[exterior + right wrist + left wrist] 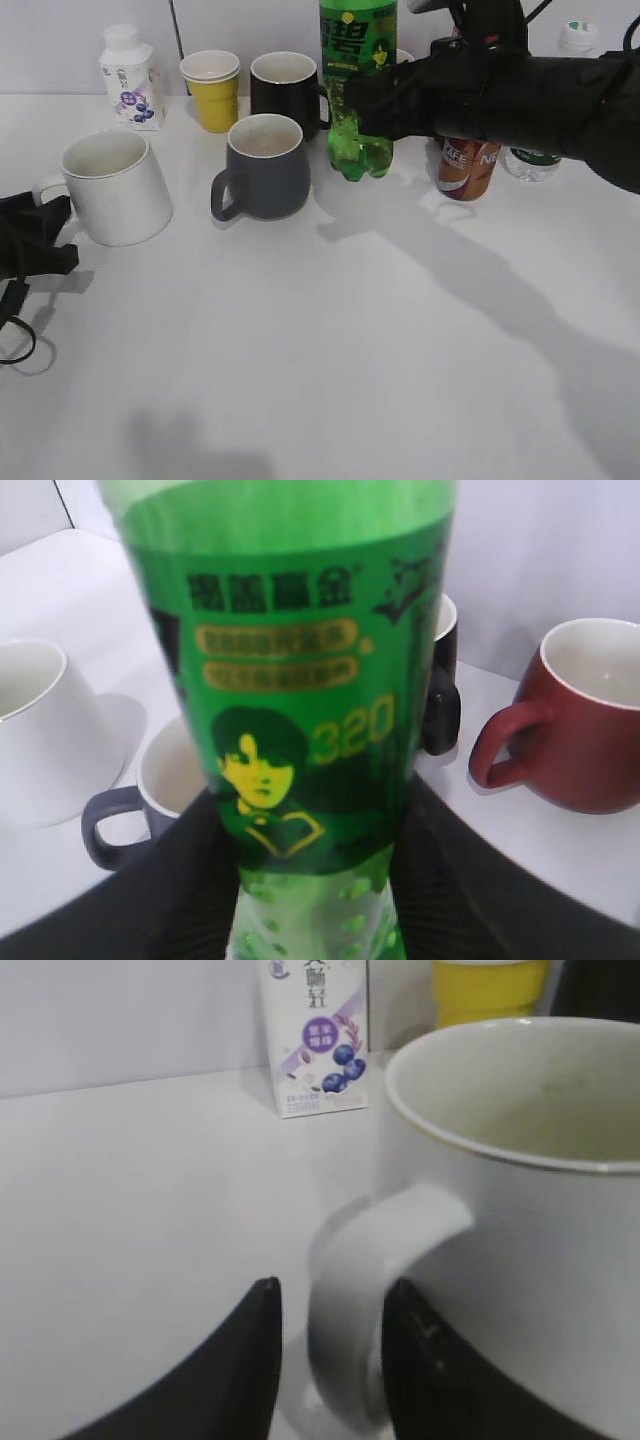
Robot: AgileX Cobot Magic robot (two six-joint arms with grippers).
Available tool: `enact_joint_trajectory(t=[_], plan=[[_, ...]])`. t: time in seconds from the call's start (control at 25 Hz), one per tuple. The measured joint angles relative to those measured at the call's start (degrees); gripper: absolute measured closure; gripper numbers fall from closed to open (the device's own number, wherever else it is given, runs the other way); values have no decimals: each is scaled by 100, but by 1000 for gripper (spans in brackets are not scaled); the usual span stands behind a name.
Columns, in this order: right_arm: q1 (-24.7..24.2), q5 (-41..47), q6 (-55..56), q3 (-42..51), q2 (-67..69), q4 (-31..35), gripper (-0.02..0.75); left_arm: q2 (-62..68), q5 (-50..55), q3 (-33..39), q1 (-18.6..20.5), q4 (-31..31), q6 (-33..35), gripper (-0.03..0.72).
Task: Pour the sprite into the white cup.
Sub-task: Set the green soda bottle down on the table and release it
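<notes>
Right fingers (310, 880) are gripping the sprite (357, 90) mid-body; probably slippery, squashy. Left fingers (330, 1360) are straddling the cup (110, 185) handle, parted.

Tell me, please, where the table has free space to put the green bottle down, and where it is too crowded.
The whole front of the table, nearer than the white cup and grey mug, is bare. The back row is crowded: carton, yellow cup, black mug, can stand close together.
</notes>
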Motion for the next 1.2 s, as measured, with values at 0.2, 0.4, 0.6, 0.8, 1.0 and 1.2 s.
enact_joint_trajectory(t=[0.2,0.4,0.6,0.8,1.0,1.2], plan=[[0,-44,-261,0,0,309,416,-226,14,67,0,123,0,403],[-142,-636,-908,334,61,1681,416,-471,23,420,0,182,0,402],[-228,-1530,-1446,1039,409,2506,416,-951,44,737,0,252,0,402],[-228,-2005,-1706,1218,910,2534,417,-1538,44,844,0,278,-48,395],[-222,-2260,-2476,1218,1040,2353,417,-2126,321,844,0,367,-76,394],[-222,-2323,-2609,1218,1053,2088,417,-2536,548,848,0,412,-82,393]])
